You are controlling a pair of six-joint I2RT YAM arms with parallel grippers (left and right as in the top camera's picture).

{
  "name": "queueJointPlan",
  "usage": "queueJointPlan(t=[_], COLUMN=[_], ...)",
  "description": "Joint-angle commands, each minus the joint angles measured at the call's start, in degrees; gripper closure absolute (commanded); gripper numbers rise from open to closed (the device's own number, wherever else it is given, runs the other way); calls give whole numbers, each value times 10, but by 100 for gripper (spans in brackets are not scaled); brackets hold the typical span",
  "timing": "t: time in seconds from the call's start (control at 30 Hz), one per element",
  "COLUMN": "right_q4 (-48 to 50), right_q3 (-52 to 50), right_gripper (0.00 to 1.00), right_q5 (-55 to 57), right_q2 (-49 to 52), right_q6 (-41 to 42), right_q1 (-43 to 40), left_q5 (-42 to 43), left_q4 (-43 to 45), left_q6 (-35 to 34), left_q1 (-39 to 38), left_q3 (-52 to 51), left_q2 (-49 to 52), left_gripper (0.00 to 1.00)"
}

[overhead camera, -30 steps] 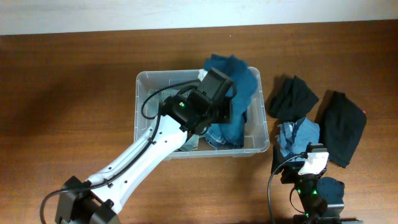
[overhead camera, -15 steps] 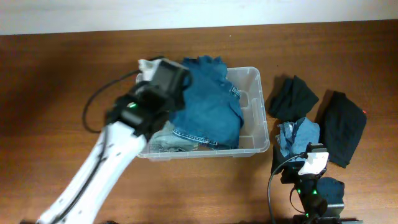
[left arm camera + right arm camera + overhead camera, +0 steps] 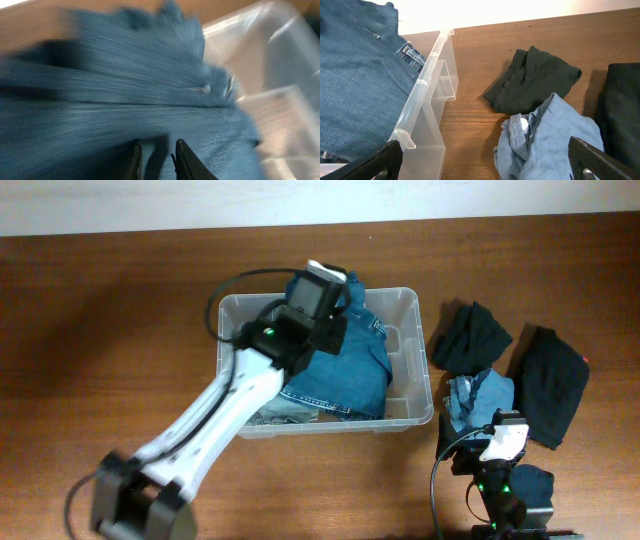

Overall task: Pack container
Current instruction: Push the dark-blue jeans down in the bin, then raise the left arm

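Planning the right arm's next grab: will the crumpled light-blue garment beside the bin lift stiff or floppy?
Likely floppy: the light-blue garment lies in soft crumpled folds, so it should drape. It looks thin, probably light. It lies against a dark garment, which it might drag.

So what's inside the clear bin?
The container holds blue jeans filling most of it, with lighter denim underneath at the front. The jeans and left arm hide its base.

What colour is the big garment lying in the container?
Blue denim. The garment shows best in the overhead view.
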Motion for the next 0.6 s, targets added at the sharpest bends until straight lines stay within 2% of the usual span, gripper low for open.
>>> queueJointPlan(t=[0.0,0.07,0.2,0.3,0.33,0.43,0.57], right_q4=[0,0,0,0,0,0,0], right_q3=[-4,-4,-4,-4,-4,-4,-4], right_gripper=[2,2,2,2,2,2,2], right_q5=[-3,-3,-3,-3,-3,-3,-3], right_q2=[-4,-4,-4,-4,-4,-4,-4], right_q6=[4,4,4,4,4,4,4], right_q1=[-5,-5,-5,-5,-5,-5,-5], left_q5=[-58,-109,-108,-76,-43,-2,33], left_q4=[-9,-64,-161,-185,-185,-186,-243], left_q6=[73,27,5,5,5,5,5], left_q1=[8,27,85,115,124,126,123], left_q3=[-1,-1,-1,-1,-1,13,100], left_q2=[58,86,143,169,173,163,110], left_gripper=[76,76,79,82,84,86,86])
